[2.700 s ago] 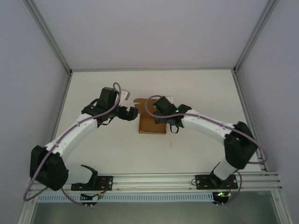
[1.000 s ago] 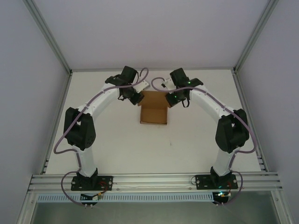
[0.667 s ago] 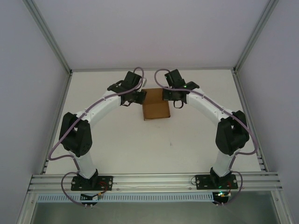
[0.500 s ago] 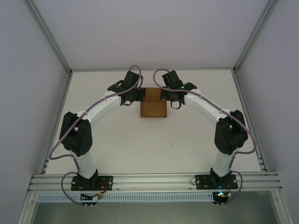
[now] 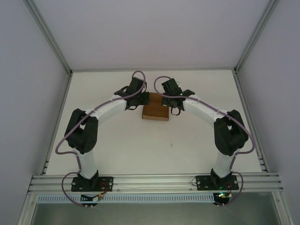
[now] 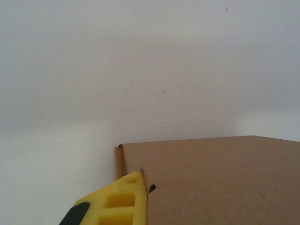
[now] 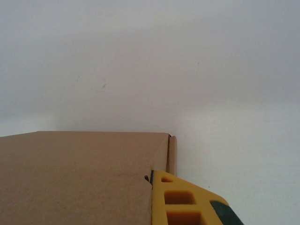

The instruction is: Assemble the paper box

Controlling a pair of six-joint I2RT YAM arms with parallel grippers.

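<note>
Here the paper box [image 5: 156, 111] is found toward the far middle of the table [image 5: 117, 140], with its lid [image 6: 220, 178] still raised. It is flanked at its far corners by the left gripper [image 5: 142, 100] and the right gripper [image 5: 167, 100], both closed on the lid's edges. A left fingertip [image 6: 124, 197] and a right fingertip [image 7: 178, 197] are laid against the lid's side edges. If the push is applied unevenly, the light box may be slid or twisted. If a side flap [image 6: 118, 161] is left outside, the lid may be sprung open or a corner creased.
</note>
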